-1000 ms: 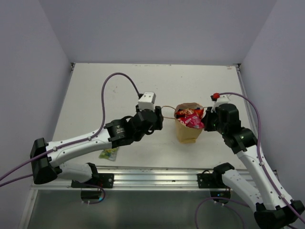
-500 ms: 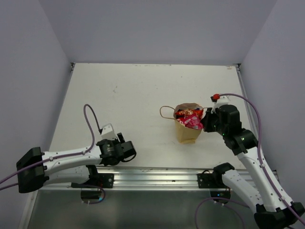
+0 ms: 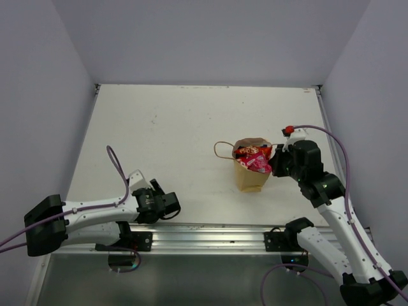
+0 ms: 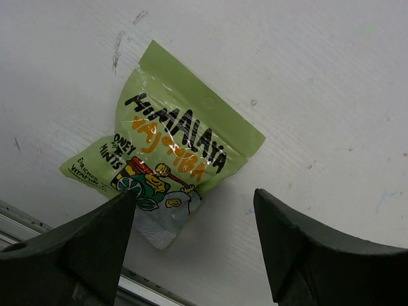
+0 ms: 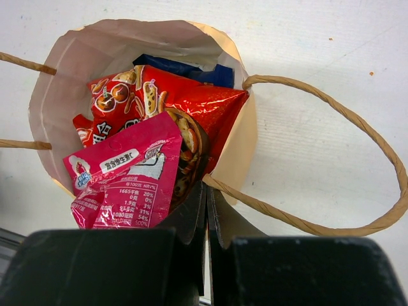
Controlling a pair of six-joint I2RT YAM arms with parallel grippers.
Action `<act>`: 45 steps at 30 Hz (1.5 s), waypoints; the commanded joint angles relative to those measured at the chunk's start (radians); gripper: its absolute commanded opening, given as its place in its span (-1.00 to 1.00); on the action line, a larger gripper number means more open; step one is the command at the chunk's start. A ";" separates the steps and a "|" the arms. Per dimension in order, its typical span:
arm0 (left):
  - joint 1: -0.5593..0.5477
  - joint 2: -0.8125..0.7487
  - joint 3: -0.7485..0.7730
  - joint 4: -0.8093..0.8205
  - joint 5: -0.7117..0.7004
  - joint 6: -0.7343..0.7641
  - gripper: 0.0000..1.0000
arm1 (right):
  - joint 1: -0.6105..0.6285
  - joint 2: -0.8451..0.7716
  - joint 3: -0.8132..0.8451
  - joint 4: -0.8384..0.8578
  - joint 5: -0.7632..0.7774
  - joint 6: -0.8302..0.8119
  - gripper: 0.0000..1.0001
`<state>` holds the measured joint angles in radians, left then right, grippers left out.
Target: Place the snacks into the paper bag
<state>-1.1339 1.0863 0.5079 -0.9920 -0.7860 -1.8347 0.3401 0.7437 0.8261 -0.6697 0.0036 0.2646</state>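
Note:
The tan paper bag (image 3: pixel 250 177) stands upright right of the table's middle. It holds a pink packet (image 5: pixel 121 175), a red packet (image 5: pixel 159 95) and a blue packet (image 5: pixel 191 70). My right gripper (image 3: pixel 275 164) is shut on the bag's right rim (image 5: pixel 245 150), next to a handle. My left gripper (image 3: pixel 167 205) is low at the table's near edge, jaws open. In the left wrist view a small green packet (image 4: pixel 162 150) lies flat on the table just beyond the open gripper (image 4: pixel 194 194), its lower corner by the left finger. The arm hides it in the top view.
A metal rail (image 3: pixel 210 233) runs along the near table edge and shows just beside the green packet (image 4: pixel 19 223). The bag's loose handle loops stick out to the left (image 3: pixel 220 150) and to the right (image 5: pixel 357 159). Walls close the table on three sides.
My left arm has swung from beside the bag back to the near left edge and come down over the green packet. The right arm and bag have not moved.

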 commanded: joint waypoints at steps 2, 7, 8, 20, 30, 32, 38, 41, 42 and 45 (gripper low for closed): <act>-0.003 0.017 -0.009 -0.043 -0.071 -0.132 0.63 | 0.004 0.002 -0.008 0.002 -0.033 -0.001 -1.00; 0.011 0.066 -0.048 0.025 -0.049 -0.130 0.77 | 0.004 0.003 -0.008 0.002 -0.033 0.001 -1.00; 0.013 0.070 -0.058 0.047 -0.042 -0.117 0.77 | 0.004 0.003 -0.008 0.001 -0.033 -0.001 -1.00; 0.025 0.075 -0.078 0.076 -0.055 -0.091 -0.77 | 0.004 0.009 -0.008 0.001 -0.030 -0.001 -1.00; -0.018 0.145 0.168 0.148 -0.151 0.235 -1.00 | 0.004 0.014 -0.008 -0.001 -0.027 0.001 -1.00; -0.033 0.173 0.257 0.350 -0.165 0.574 -1.00 | 0.004 0.016 -0.008 -0.001 -0.027 -0.001 -1.00; -0.061 0.190 0.466 0.953 0.098 1.177 -1.00 | 0.004 0.016 -0.007 -0.001 -0.024 0.001 -1.00; -0.061 0.198 0.524 1.185 0.351 1.354 -1.00 | 0.004 0.017 -0.007 -0.002 -0.027 -0.001 -1.00; -0.060 0.239 0.600 1.199 0.425 1.385 -1.00 | 0.004 0.022 -0.007 -0.001 -0.027 0.001 -1.00; -0.058 0.336 0.713 1.231 0.631 1.425 -1.00 | 0.004 0.025 -0.005 -0.002 -0.028 0.001 -1.00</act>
<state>-1.1870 1.3529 1.1023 0.0227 -0.4313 -0.6209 0.3401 0.7540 0.8261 -0.6685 0.0044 0.2646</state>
